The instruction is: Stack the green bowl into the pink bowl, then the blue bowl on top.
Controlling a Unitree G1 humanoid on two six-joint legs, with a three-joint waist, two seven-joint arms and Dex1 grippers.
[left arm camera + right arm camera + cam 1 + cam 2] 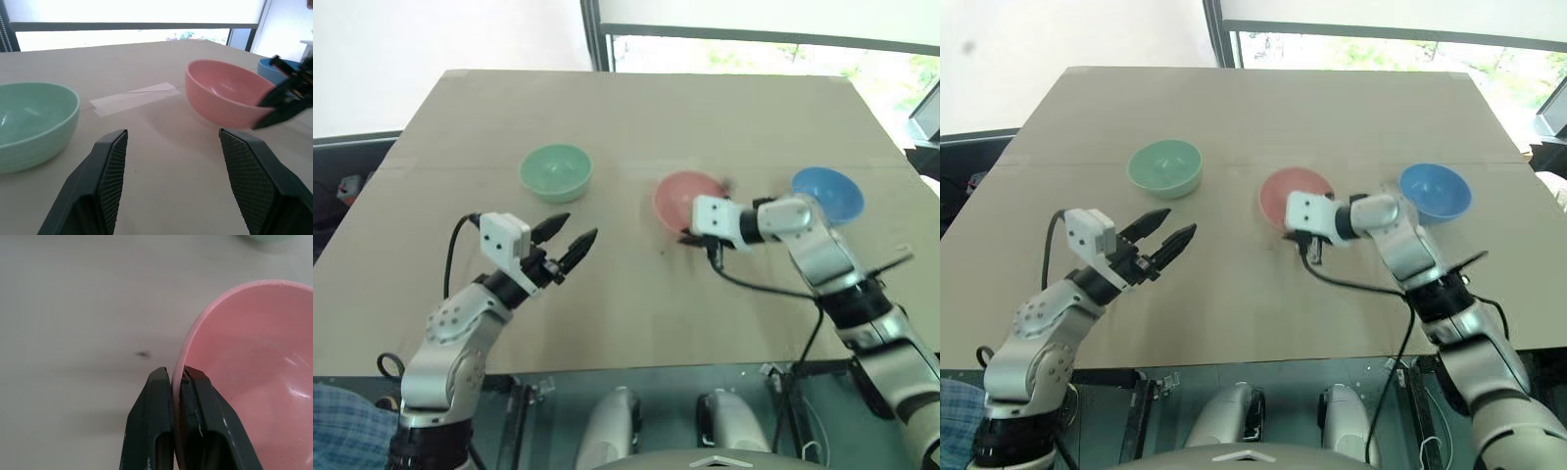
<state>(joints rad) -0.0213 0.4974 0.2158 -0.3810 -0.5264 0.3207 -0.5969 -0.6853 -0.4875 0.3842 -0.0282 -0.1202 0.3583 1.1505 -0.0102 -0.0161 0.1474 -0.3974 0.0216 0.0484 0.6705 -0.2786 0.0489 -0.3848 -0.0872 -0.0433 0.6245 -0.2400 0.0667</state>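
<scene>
The pink bowl (681,198) sits mid-table, tipped a little. My right gripper (177,373) is shut on its near rim, one finger inside the bowl and one outside. The green bowl (556,171) stands upright to the left and slightly farther back. To the right of the pink one, just behind my right wrist, stands the blue bowl (827,193). My left gripper (579,226) hovers open and empty in front of the green bowl, pointing toward the gap between green and pink. In the left wrist view, the green bowl (29,122) and pink bowl (225,95) flank its open fingers (110,166).
The brown table (705,108) extends back to a window frame. A strip of tape (137,97) lies on the surface between the green and pink bowls. A black cable (764,286) trails from my right wrist over the table's front part.
</scene>
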